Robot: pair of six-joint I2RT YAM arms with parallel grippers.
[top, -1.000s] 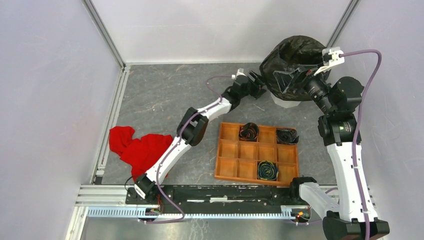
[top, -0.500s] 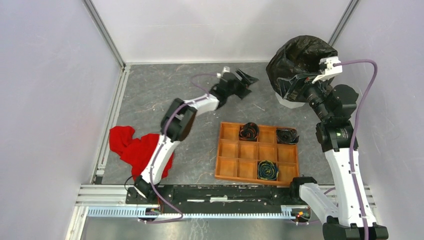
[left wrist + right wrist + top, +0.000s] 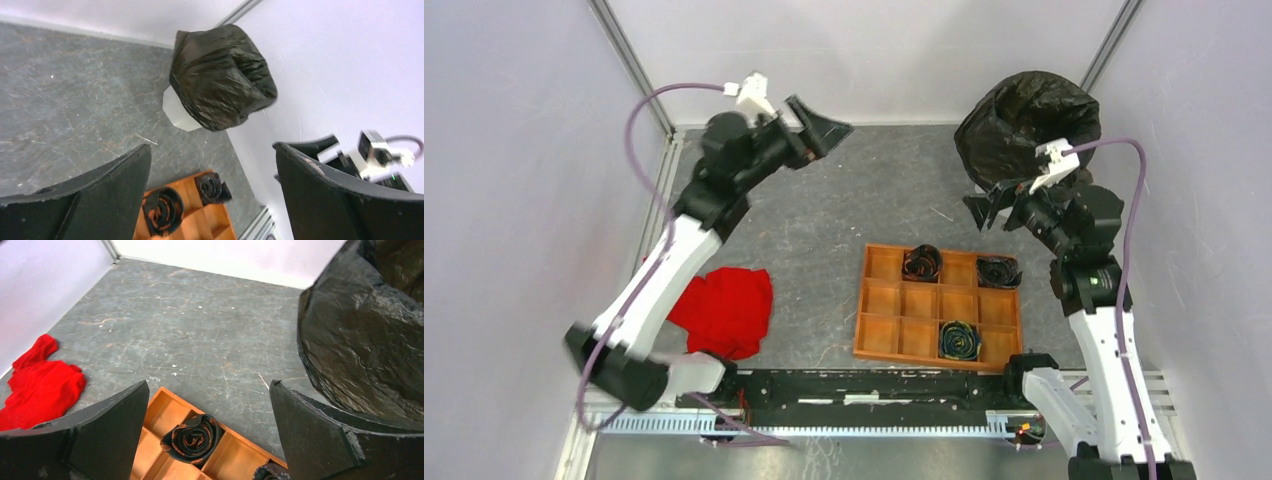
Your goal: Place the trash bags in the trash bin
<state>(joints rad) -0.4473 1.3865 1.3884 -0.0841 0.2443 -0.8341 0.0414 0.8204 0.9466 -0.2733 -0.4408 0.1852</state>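
Both arms backed off - left arm (image 3: 682, 243) swung to upper left, right arm (image 3: 1092, 283) pulled below the bin (image 3: 176, 111), all jaws spread, empty - bag (image 3: 1024, 125) sits draped over bin, upper right, looks seated.

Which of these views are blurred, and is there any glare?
Top external: the left arm is smeared near its lower end, the rest sharp. Left wrist: the trash bag over the trash bin looks soft. Right wrist: crisp, only dull sheen on the bag, no harsh glare.
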